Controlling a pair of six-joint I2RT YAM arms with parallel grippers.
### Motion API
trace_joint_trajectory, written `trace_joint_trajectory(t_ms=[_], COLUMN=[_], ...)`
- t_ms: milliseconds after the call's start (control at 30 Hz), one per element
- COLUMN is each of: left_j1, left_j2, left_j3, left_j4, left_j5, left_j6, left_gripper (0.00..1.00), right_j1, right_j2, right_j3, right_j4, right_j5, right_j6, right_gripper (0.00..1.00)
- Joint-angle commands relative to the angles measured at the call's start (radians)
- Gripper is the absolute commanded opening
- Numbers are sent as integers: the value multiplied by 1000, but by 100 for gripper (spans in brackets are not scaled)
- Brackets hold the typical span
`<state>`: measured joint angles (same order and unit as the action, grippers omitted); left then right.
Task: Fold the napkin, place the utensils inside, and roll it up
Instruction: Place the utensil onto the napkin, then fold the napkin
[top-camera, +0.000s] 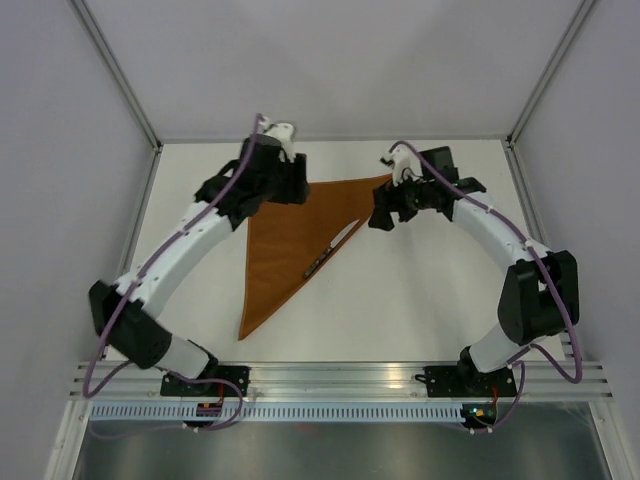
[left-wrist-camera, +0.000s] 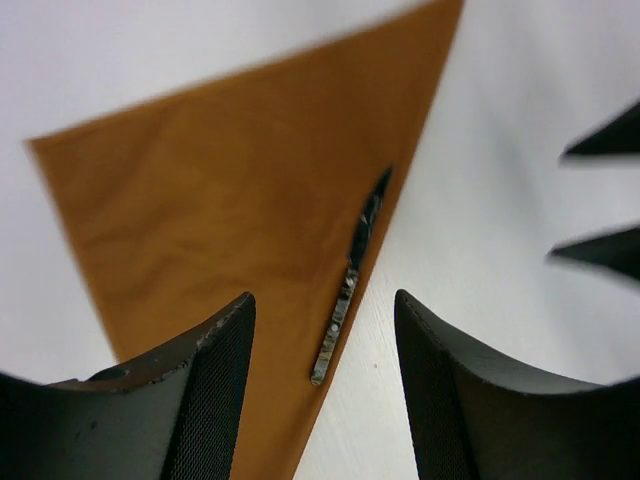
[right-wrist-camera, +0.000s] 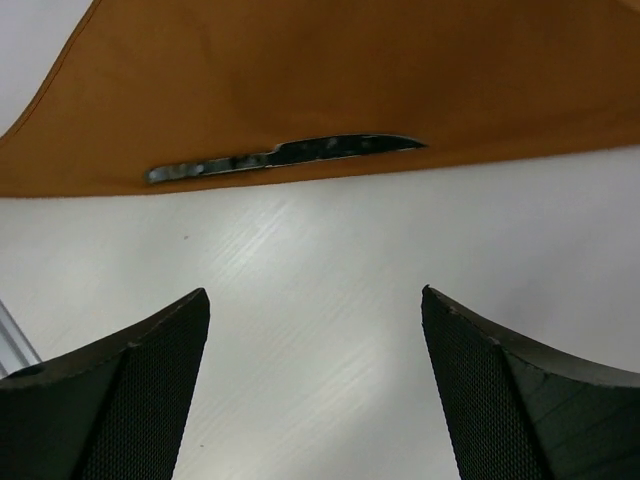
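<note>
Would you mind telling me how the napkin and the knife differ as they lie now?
The napkin is a wide rust-orange triangle of soft cloth; the knife is a narrow, straight strip of grey metal. The napkin rests on the table; the knife lies on the napkin, along its long edge. Both lie flat, ungripped.

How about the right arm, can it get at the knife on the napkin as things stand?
Probably yes. The right gripper hangs open just short of the knife, which lies uncovered along the folded napkin's edge, with only bare table between them.
</note>
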<state>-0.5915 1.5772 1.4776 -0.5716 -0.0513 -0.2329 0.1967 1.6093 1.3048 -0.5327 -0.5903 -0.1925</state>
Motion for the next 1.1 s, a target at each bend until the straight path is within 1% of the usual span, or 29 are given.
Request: trace_joint_trajectory(t_ms=[0,33,67,133,167,200,267,300,333,367,500,600,700,767,867,1067], left_j1=[53,53,53,53,53,53,53,53,53,53,53,53,53,53,53,53], left_j2=[-262,-304,-386,-454,-521,-548,-598,-633,-644,-652,-671,-678,-681,-684,-687,-681], left_j3=[18,21,24,33,32,26,15,9,6,7,-6,-23,-40,-46,-60,-69], left_j4=[-85,-99,-126,-158,-160,-162,-169,-177,-188,-207,-225,-226,-228,-226,-224,-226], left_j5=[-179,-229,-246,-295,-298,-301,-329,-343,-349,-354,-355,-354,-360,-361,-363,-366], left_j6=[-198,-216,-239,-269,-282,-286,-296,-295,-296,-299,-307,-310,-307,-307,-306,-302], left_gripper=[63,64,64,64,64,64,63,64,64,64,64,64,64,64,65,65], right_j1=[176,225,327,430,529,576,660,740,780,847,955,1020,1079,1122,1168,1250], right_j2=[-80,-84,-89,-97,-98,-95,-83,-57,-42,-20,93,133,173,190,210,279], right_j3=[-68,-79,-96,-120,-146,-159,-182,-183,-180,-168,-128,-124,-116,-114,-127,-145], right_j4=[106,147,166,242,269,298,378,396,422,428,444,511,525,573,628,738], right_j5=[131,153,209,266,297,349,400,447,467,484,509,530,552,582,584,670], right_j6=[10,14,16,19,15,10,-11,-22,-34,-54,-76,-105,-142,-163,-193,-266], right_gripper=[91,90,88,86,82,81,77,76,76,74,70,68,66,64,64,63])
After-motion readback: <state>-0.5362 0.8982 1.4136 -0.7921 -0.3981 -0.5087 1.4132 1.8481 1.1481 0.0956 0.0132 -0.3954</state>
